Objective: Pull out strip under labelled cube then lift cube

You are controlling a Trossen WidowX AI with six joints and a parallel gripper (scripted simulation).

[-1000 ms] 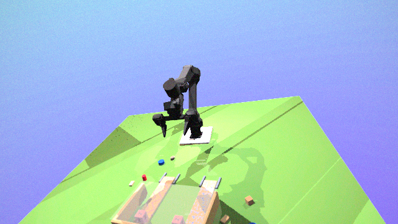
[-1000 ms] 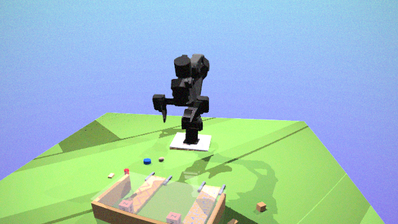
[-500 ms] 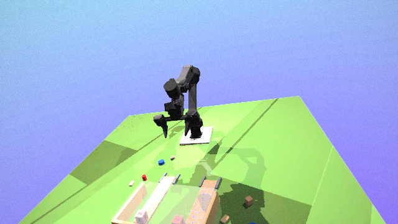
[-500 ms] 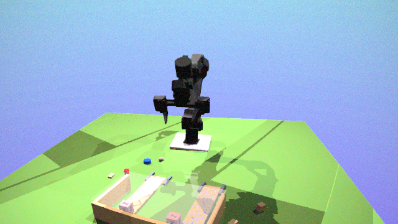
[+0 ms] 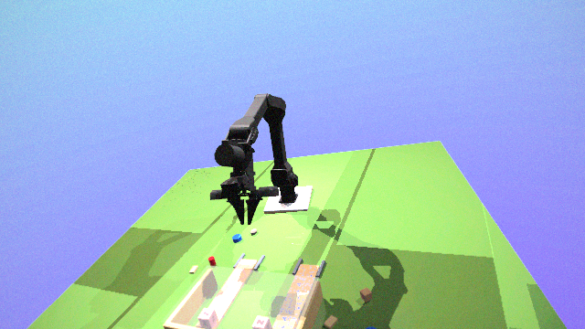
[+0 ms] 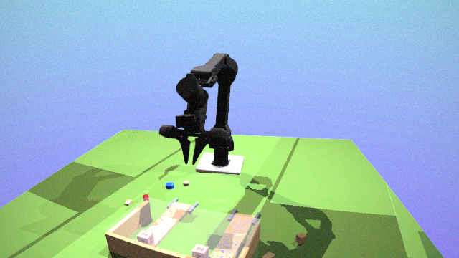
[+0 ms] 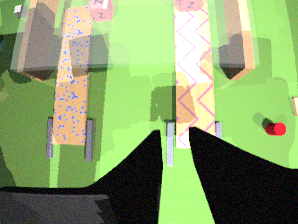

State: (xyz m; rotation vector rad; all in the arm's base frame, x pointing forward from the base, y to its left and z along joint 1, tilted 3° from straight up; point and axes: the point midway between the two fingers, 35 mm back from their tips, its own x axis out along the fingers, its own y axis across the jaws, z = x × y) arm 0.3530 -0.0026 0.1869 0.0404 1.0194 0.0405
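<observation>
My gripper (image 5: 246, 223) (image 6: 190, 163) (image 7: 174, 135) points down, its fingers a narrow gap apart with nothing between them. It hangs above the table, short of the strips' near ends. A strip with pink zigzags (image 5: 228, 294) (image 6: 168, 222) (image 7: 192, 65) runs out of the box; a pale cube marked with a letter (image 5: 207, 318) (image 6: 145, 237) (image 7: 190, 4) is at its far part and seems to rest on it. A blue-dotted strip (image 5: 303, 284) (image 6: 237, 231) (image 7: 72, 95) runs parallel; a second lettered cube (image 5: 261, 323) (image 6: 200, 251) (image 7: 101, 10) stands beside its edge.
A wooden-walled box (image 6: 143, 248) (image 7: 245, 45) with a see-through cover surrounds the cubes. Grey rails flank each strip's near end. A red cylinder (image 5: 212, 260) (image 6: 144, 196) (image 7: 276, 129) and a blue disc (image 5: 237, 238) (image 6: 169, 185) stand outside; brown blocks lie on the other side.
</observation>
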